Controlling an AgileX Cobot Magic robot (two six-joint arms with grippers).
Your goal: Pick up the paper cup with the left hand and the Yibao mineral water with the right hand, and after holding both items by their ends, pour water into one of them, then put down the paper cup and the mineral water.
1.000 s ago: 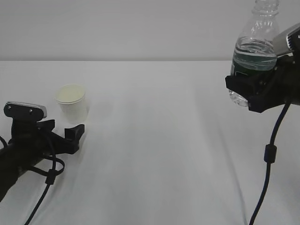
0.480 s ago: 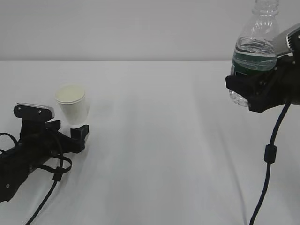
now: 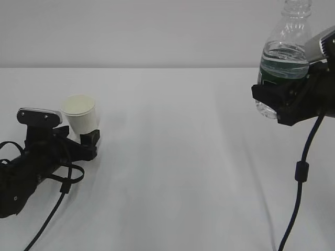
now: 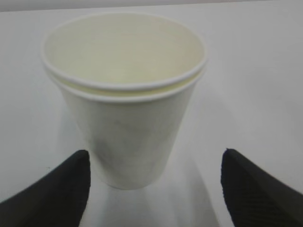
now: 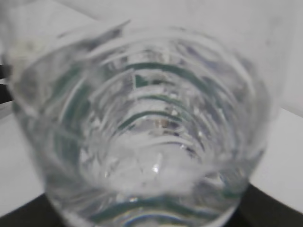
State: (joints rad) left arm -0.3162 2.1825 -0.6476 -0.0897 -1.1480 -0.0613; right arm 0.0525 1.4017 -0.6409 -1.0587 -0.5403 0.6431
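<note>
Compared with one second ago, the left hand (image 3: pixel 78 140) has advanced along the table (image 3: pixel 178 157) to the paper cup (image 3: pixel 81 114); its jaws now flank the cup base, spread wide, gripping nothing. The right hand (image 3: pixel 280 102) is unchanged, raised at the right and closed on the lower body of the Yibao mineral water (image 3: pixel 282 57). Count: one cup, one bottle, two grippers. The cup stands upright on the table, with no visible contents. The upright bottle is partly filled with water.
</note>
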